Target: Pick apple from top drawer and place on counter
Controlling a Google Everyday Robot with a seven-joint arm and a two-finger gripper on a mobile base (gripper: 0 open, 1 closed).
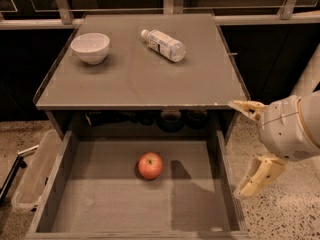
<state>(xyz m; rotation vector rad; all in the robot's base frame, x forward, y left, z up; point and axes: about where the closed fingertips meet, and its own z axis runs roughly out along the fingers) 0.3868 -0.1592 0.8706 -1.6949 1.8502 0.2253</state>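
Far left, on the floor: a clear plastic bin (34, 176) sits just beside the top drawer's left wall, with a dark rod (11, 176) leaning next to it.

Bench (200, 84): flat grey-brown top, with a thin pale front edge chipped toward the right. A white bowl (90, 47) stands upright at the back left. A clear water bottle (163, 44) lies on its side at back centre, white cap pointing left and back. It has a pale label, but the print can't be read. Bowl and bottle are well apart.

Top drawer (59, 184): pulled fully out below the bench front, with a bare flat bottom and low walls. The apple (150, 165) sits on the drawer floor near the middle, a little toward the back. It is red with a yellowish patch and touches no wall. A shadow falls on the drawer floor just right of it. The recess behind the drawer is dark, and the round shapes in there can't be made out.

Hand (236, 150): at the right, outside the drawer, beside its right wall and just below the bench's front-right corner. Its two cream fingers (260, 176) are spread wide, one near the bench corner and one low by the drawer wall. It grips nothing and is well apart from the apple. The white wrist housing runs off the right edge.

Room: speckled terrazzo floor (285, 219), with dark panels and pale metal rails (60, 4) behind the bench.
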